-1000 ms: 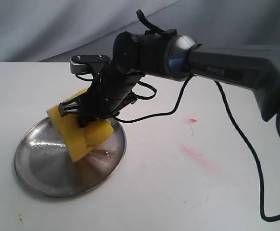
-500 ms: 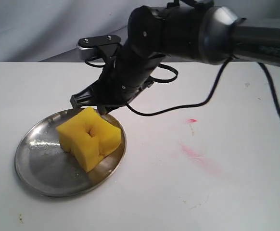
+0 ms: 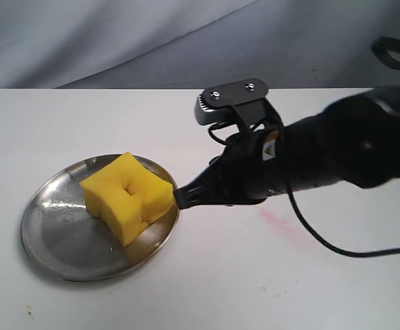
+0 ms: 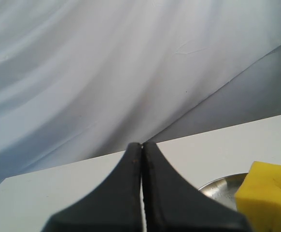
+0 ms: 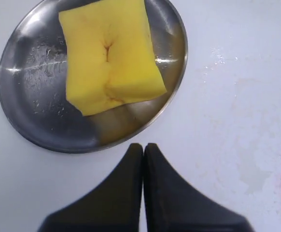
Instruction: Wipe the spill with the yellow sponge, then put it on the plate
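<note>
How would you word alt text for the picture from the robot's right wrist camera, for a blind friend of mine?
A yellow sponge lies on a round silver plate on a white table, seen from above. In the foreground, the robot's two black jaws are pressed shut, holding nothing, clear of the plate.

Soft, even, slightly cool light fills all three views; the white table (image 3: 220, 289) is bright without burning out. Shadows are faint: a pale one lies on the table under the arm (image 3: 351, 148), whose outline is smeared with blur. The plate (image 3: 56, 247) carries small hot glints and a dim yellow reflection of the yellow sponge (image 3: 124, 196). In the wrist views the left claw (image 4: 141, 145) and right claw (image 5: 143, 146) are near-black, soft-edged, nearly without detail.
</note>
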